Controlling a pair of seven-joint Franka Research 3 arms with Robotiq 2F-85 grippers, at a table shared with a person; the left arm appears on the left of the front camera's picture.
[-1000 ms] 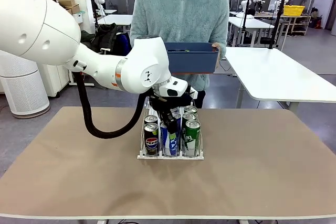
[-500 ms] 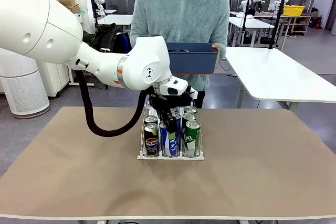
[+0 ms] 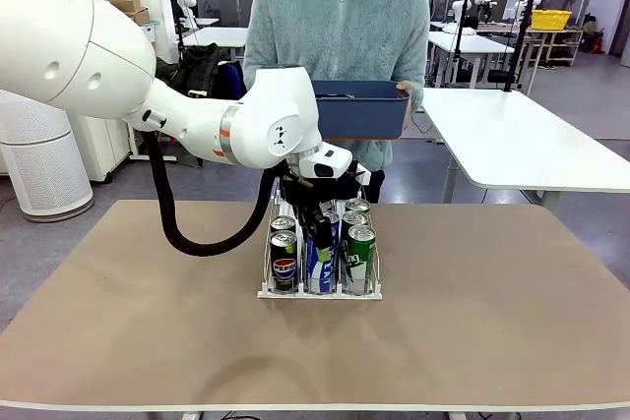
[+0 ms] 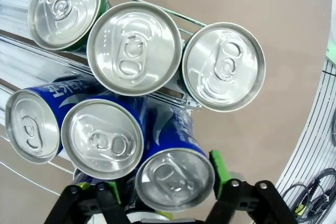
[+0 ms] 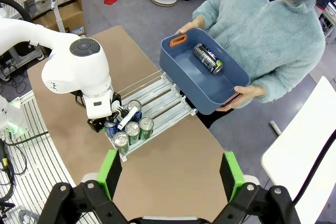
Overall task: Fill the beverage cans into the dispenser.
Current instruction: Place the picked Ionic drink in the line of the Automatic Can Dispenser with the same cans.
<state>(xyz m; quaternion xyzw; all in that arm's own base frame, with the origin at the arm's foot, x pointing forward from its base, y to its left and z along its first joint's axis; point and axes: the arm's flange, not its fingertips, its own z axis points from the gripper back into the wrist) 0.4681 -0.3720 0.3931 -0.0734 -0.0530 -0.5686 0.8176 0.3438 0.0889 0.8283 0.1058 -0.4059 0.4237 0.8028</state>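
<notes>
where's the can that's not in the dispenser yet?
Right wrist view: the can lies on its side inside the dark blue bin the person holds at the far side of the table, beyond the dispenser.

A person (image 5: 273,30) holds a blue bin (image 5: 184,82) with 1 dark can (image 5: 208,59) beside the dispenser (image 5: 157,95), holding perhaps 8 cans (image 5: 131,128).

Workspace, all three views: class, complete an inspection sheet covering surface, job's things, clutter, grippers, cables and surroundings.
surface: tan table, bare around the dispenser.
job's things: cans fill the front of all three lanes; one can lies in the blue bin held by the person.
clutter: nothing seen.
grippers: left gripper open astride a blue can; right gripper open, high above the table.
cables: black hose hangs in a loop left of the dispenser.
surroundings: white table at the robot's right.
</notes>
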